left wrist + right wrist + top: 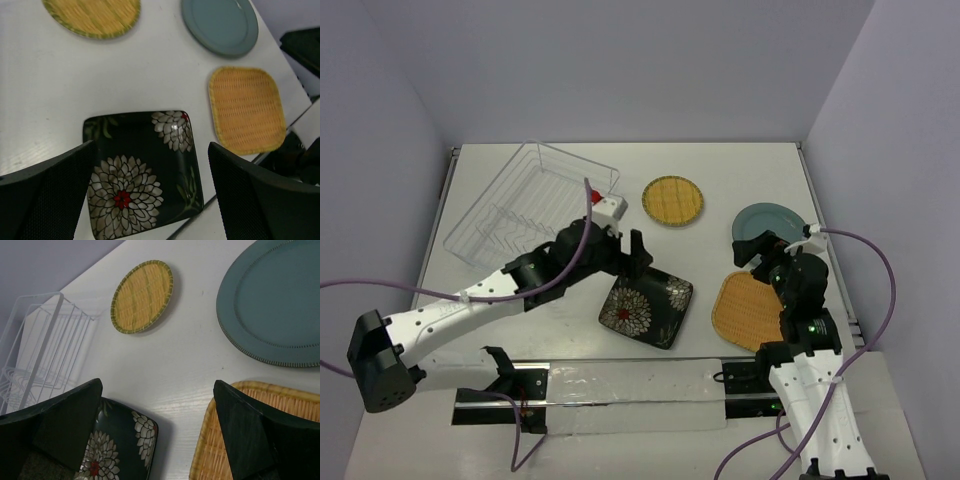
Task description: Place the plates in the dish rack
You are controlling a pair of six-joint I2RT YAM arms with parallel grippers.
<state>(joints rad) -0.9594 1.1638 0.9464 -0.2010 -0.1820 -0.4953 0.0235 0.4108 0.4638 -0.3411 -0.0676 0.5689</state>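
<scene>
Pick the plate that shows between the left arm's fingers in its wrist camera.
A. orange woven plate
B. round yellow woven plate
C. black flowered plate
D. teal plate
C: in the left wrist view the black flowered plate lies flat right between the spread left fingers.

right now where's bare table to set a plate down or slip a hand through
Bare table runs along the far edge behind the round yellow plate and teal plate, and in the gap between those two. Crowded near the front: black plate, orange woven plate, left arm and right arm; dish rack fills far left.
</scene>
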